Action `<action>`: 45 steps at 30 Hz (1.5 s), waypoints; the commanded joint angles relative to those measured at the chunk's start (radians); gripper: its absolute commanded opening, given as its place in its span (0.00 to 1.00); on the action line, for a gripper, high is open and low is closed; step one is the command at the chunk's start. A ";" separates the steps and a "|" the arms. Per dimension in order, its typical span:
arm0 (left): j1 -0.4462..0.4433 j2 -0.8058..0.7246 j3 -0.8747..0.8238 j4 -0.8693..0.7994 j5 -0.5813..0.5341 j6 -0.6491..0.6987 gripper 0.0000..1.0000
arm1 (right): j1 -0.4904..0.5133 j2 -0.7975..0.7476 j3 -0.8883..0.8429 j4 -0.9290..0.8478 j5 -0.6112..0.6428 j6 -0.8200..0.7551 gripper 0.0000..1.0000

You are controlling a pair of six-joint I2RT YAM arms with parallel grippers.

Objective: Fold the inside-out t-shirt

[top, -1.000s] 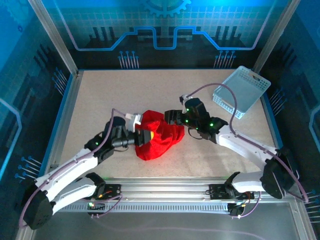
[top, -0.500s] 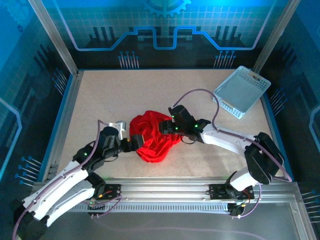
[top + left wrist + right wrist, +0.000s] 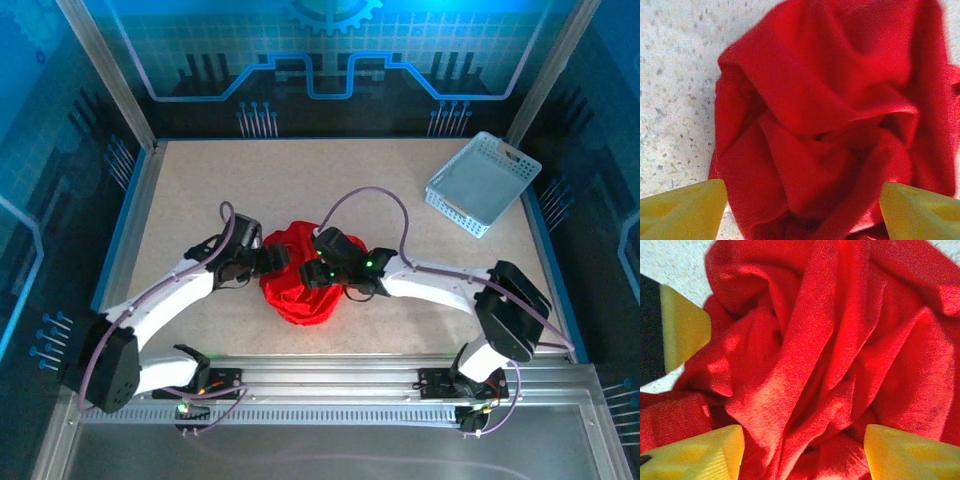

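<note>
The inside-out t-shirt [image 3: 296, 288] lies as a crumpled bright red heap in the middle of the table, its sleeves lost in the folds. My left gripper [image 3: 274, 259] hovers over the heap's upper left side. In the left wrist view its yellow fingertips [image 3: 684, 211] stand wide apart, open, with red folds [image 3: 810, 115] showing between them. My right gripper [image 3: 314, 272] hovers above the heap from the right. Its fingers [image 3: 907, 452] are also spread open over the cloth [image 3: 815, 360]. A yellow finger of the left gripper [image 3: 684, 331] shows close by in the right wrist view.
The light blue mesh basket [image 3: 483, 183] stands at the back right corner, well away from both arms. The speckled tabletop [image 3: 200, 190] is bordered by blue side rails [image 3: 122, 232] and a metal rail along the front [image 3: 330, 385].
Both grippers have closed in on the shirt: the right slid left over it, the left came down over its upper left side. The cloth is bunched tighter.
</note>
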 commanded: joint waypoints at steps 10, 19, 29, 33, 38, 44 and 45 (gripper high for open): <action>0.004 0.072 -0.001 0.037 0.046 0.040 0.46 | 0.026 0.152 0.161 -0.081 0.007 -0.017 0.25; 0.007 -0.041 0.008 0.024 -0.018 0.094 0.02 | -0.028 -0.117 0.087 -0.158 0.115 -0.063 0.00; 0.035 -0.347 0.106 0.032 -0.065 0.146 0.00 | -0.227 -0.475 0.142 -0.201 -0.089 -0.152 0.00; 0.036 -0.394 0.194 0.001 -0.089 0.168 0.00 | -0.305 -0.547 0.201 -0.205 -0.209 -0.158 0.00; 0.038 -0.317 0.252 -0.051 -0.073 0.163 0.00 | -0.311 -0.547 0.219 -0.223 -0.266 -0.147 0.00; 0.032 0.032 0.378 -0.312 -0.152 0.164 0.45 | -0.218 -0.432 0.193 -0.147 -0.272 -0.089 0.00; 0.021 0.007 0.346 -0.286 -0.166 0.157 0.58 | -0.206 -0.407 0.203 -0.146 -0.256 -0.082 0.00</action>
